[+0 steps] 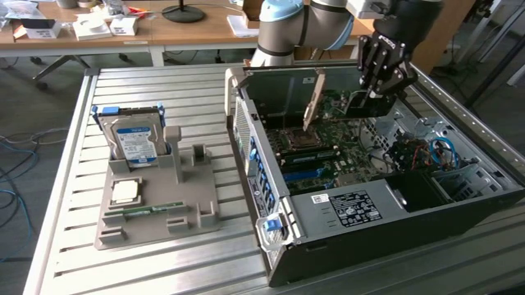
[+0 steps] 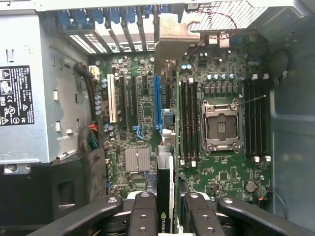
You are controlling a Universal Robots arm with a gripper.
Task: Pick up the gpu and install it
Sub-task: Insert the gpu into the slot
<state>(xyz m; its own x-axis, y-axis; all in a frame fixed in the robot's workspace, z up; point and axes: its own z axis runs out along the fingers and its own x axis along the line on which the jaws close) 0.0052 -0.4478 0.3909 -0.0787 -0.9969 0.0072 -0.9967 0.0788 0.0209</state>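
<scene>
Your pincer (image 2: 168,210) is clamped on the gpu (image 2: 165,182), a dark finger (image 2: 143,212) pressing on each face of the card. It holds the card on edge inside the open computer case (image 1: 394,227). Through the wrist camera you look straight down its thin top edge. That edge runs away from the fingers towards the silver end bracket (image 2: 172,34), which points at the slotted rear wall of the case. Under it lies the green motherboard (image 2: 142,113), and the card lines up just beside the long blue slot (image 2: 157,101). The CPU socket (image 2: 220,125) is off to the card's other side. You can't tell whether the bottom edge is touching the board. Moving out, the case lies on its side on the slatted metal table (image 1: 164,270), towards the exterior view's right. Well apart, to the exterior view's left, a grey holder (image 1: 197,215) carries an upright hard drive (image 1: 135,141), a flat processor chip (image 1: 125,192) and a narrow RAM stick (image 1: 152,210).
</scene>
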